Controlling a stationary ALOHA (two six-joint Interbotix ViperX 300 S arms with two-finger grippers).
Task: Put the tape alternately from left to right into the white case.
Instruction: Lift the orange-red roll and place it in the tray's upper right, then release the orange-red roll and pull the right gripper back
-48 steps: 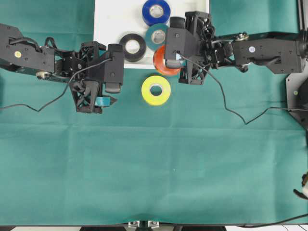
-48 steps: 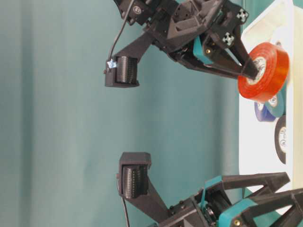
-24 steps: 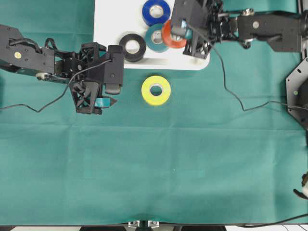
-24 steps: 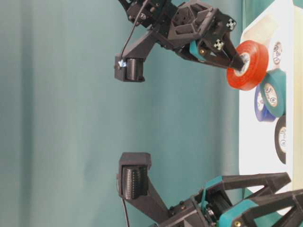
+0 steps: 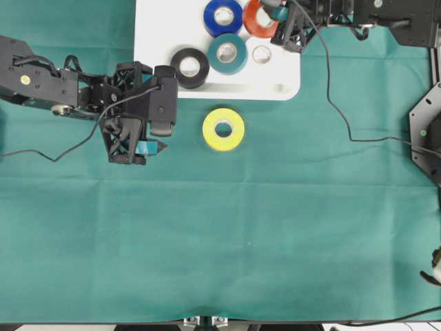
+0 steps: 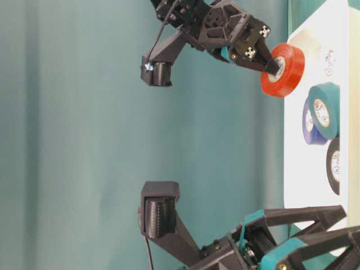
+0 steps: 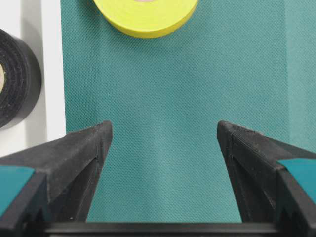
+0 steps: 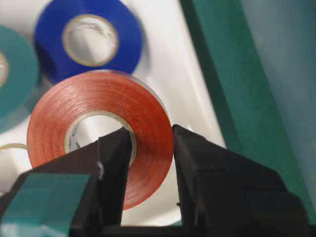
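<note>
Red tape roll is pinched through its wall by the right gripper, one jaw inside the core and one outside, and hangs clear above the white case at the upper middle of the overhead view. Blue roll lies just to its left, teal roll and black roll below, all inside the case.

Risks, as I judge them: the hold is on one side of the ring only, so the roll may swing or tilt when let go and land on edge or on the blue roll. A drop near the top right rim could also let it roll out.

Yellow roll lies on the green cloth below the case. Left gripper waits just beside it, jaws spread wide, holding nothing.

Core labels carry small print; none is legible.
</note>
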